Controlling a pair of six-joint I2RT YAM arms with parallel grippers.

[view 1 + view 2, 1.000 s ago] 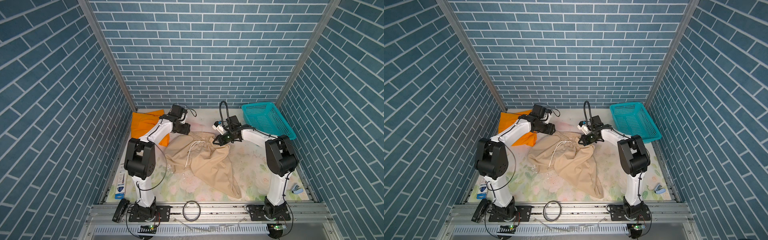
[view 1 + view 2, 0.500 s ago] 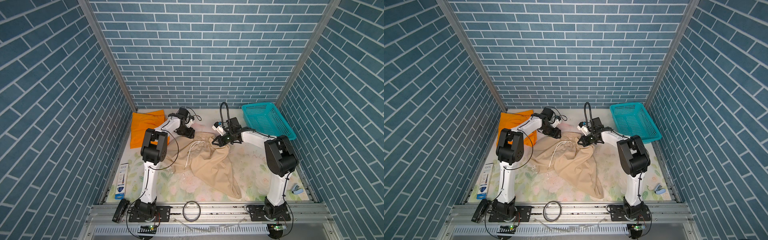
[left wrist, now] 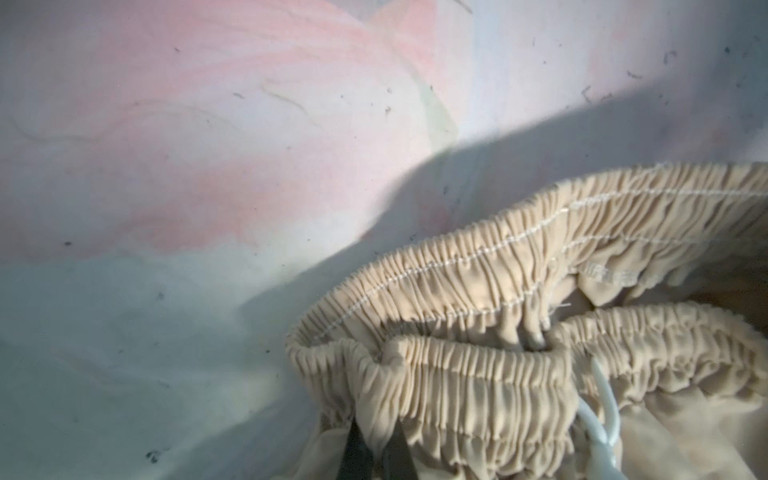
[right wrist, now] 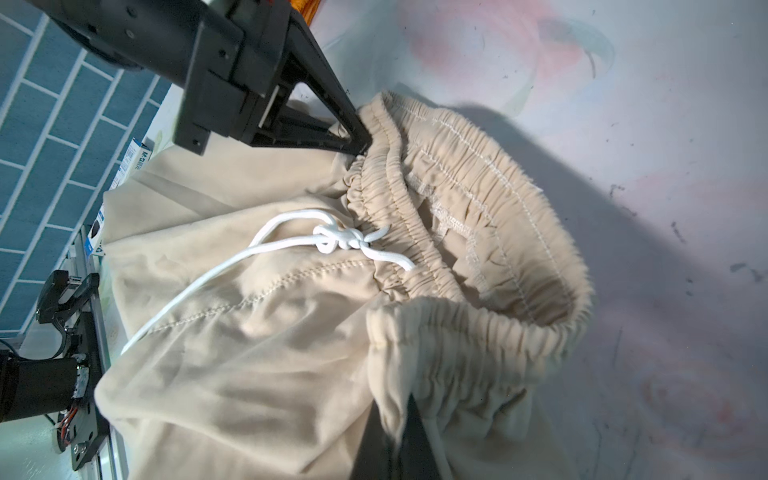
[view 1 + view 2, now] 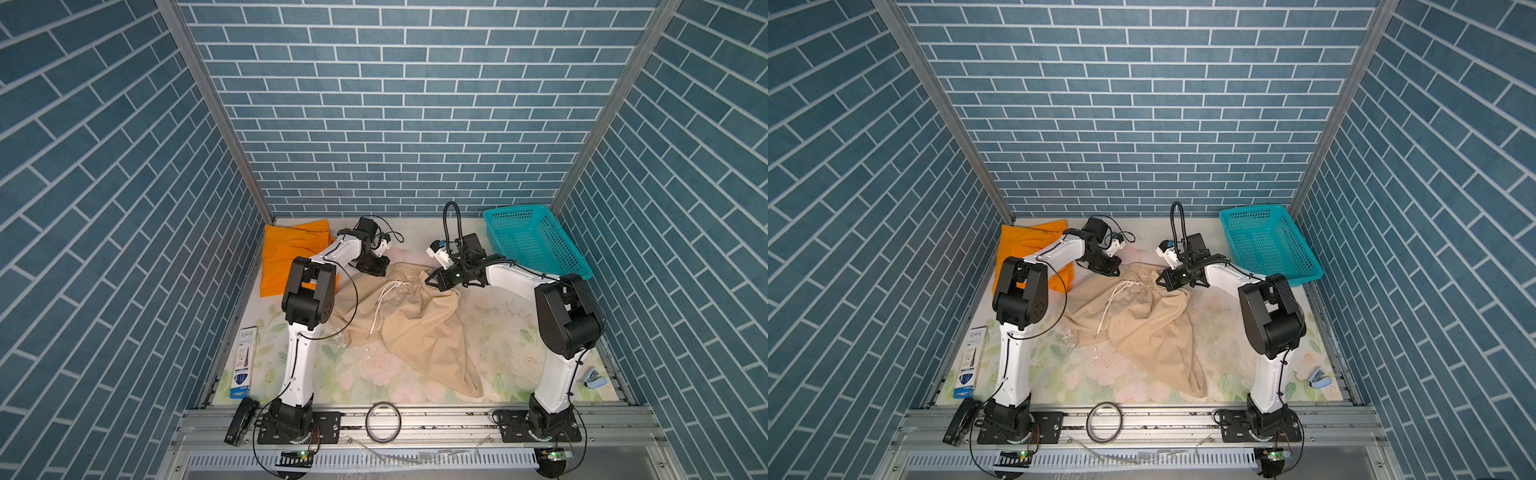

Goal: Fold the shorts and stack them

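The beige shorts (image 5: pixel 415 324) lie crumpled mid-table in both top views (image 5: pixel 1142 320), waistband toward the back wall, white drawstring (image 4: pixel 332 241) knotted at the front. My left gripper (image 3: pixel 380 440) is shut on a pinch of the gathered waistband (image 3: pixel 457 257) at its left end (image 5: pixel 384 272). At the waistband's right end, my right gripper (image 4: pixel 392 432) is shut on a fold of the elastic (image 5: pixel 428 280). The orange shorts (image 5: pixel 286 257) lie flat at the back left, partly behind the left arm.
A teal basket (image 5: pixel 536 241) stands at the back right. Along the left edge lies a narrow box (image 5: pixel 243 361). A tape ring (image 5: pixel 383 422) rests on the front rail, and a small blue stapler (image 5: pixel 592 380) sits at the front right.
My left gripper moved right from beside the orange shorts to the beige waistband's left end and shut on it. The right gripper kept its hold and place.
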